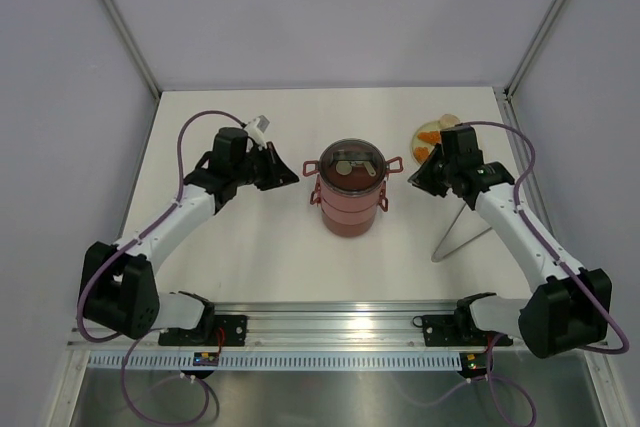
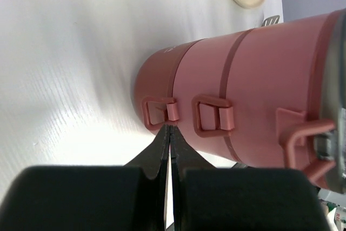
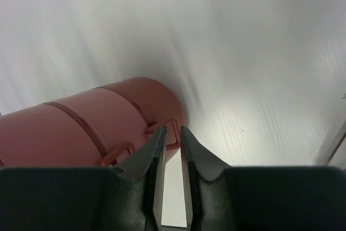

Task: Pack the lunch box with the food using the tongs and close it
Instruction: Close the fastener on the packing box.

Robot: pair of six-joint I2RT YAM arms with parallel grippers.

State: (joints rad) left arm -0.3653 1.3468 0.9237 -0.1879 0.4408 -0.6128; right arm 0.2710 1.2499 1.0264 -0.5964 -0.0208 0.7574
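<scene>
Because the three red bowls are stacked into one tower with the lid on top, the lunch box (image 1: 350,192) stands in the middle of the table (image 1: 250,257) looking nearly packed. Both arms reach toward it, one from each side, maybe to steady it or press its clips. On the left, the left gripper (image 2: 168,133) has its jaws pressed together, holding nothing, just beside a small side handle. On the right, the right gripper (image 3: 172,133) has its jaws a little apart and holds nothing. Near the right arm lie the tongs (image 1: 458,235), flat on the table. Far right, a cream plate (image 1: 432,137) holds orange food (image 1: 428,137). Nothing blocks either arm.
</scene>
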